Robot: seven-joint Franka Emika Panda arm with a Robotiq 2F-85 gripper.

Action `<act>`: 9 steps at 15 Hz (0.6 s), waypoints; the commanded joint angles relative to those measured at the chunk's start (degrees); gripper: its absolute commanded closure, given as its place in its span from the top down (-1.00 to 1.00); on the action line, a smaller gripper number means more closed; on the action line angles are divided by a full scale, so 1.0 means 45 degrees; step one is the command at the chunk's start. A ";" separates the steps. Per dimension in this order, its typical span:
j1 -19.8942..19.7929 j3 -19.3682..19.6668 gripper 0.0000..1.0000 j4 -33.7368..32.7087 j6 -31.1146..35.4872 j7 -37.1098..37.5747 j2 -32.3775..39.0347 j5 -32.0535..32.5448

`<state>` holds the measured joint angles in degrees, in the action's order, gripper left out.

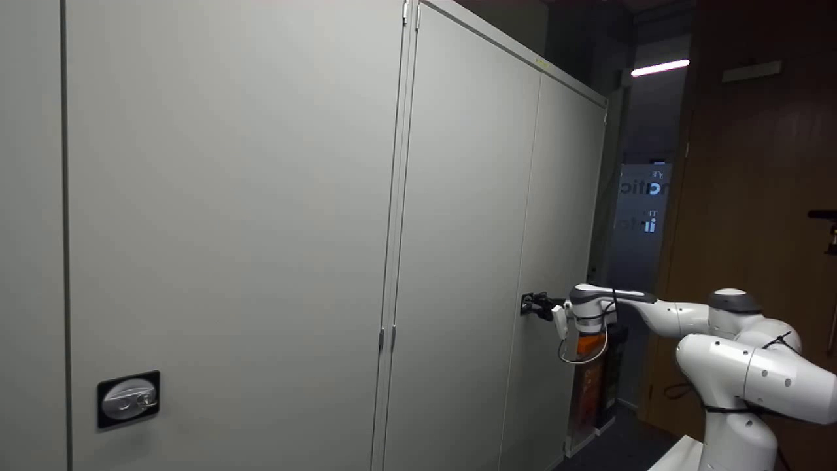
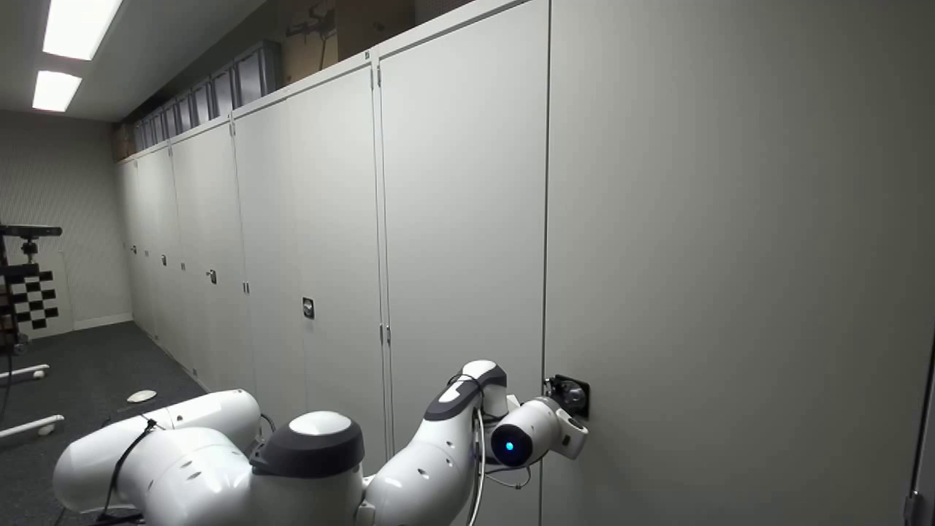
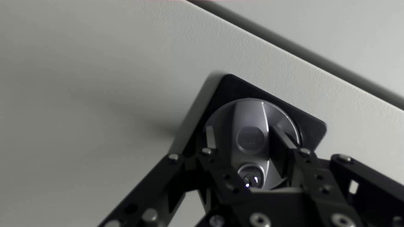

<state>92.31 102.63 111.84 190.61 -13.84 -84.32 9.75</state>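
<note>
A silver swivel handle (image 3: 251, 118), set in a round dish on a black square plate (image 3: 311, 126), is mounted on a grey cabinet door (image 3: 94, 63). My gripper (image 3: 241, 136) straddles it, partly closed, one finger on each side. The right finger (image 3: 285, 136) lies against or very near the handle's edge; a dark band separates the left finger (image 3: 210, 137) from it. Below the handle's round badge shows a lock cylinder (image 3: 251, 178), partly covered by the gripper linkage. In both exterior views the gripper (image 1: 536, 304) meets the handle plate (image 2: 581, 402), mostly hiding the fingers.
A narrow door seam (image 3: 303, 55) runs beside the plate. More cabinet doors carry similar handles, such as a nearer handle (image 1: 128, 400) and a farther handle (image 2: 308, 307). A stand with a checkerboard (image 2: 33, 299) is at the far left. Boxes (image 1: 587, 392) stand beyond the cabinet's end.
</note>
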 commanded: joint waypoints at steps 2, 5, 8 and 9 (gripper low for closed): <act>-0.0042 -0.0401 -0.80 -0.0040 0.0039 0.0051 0.0002 -0.0048; -0.0163 -0.0493 -0.84 0.0102 -0.0074 0.0038 0.0005 -0.0011; -0.0367 -0.0669 -0.84 0.0238 -0.0373 0.0130 0.0006 -0.0068; -0.0419 -0.0715 -0.84 0.0273 -0.0464 0.0149 0.0005 -0.0083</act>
<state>91.78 102.06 112.28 190.11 -13.85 -84.31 9.80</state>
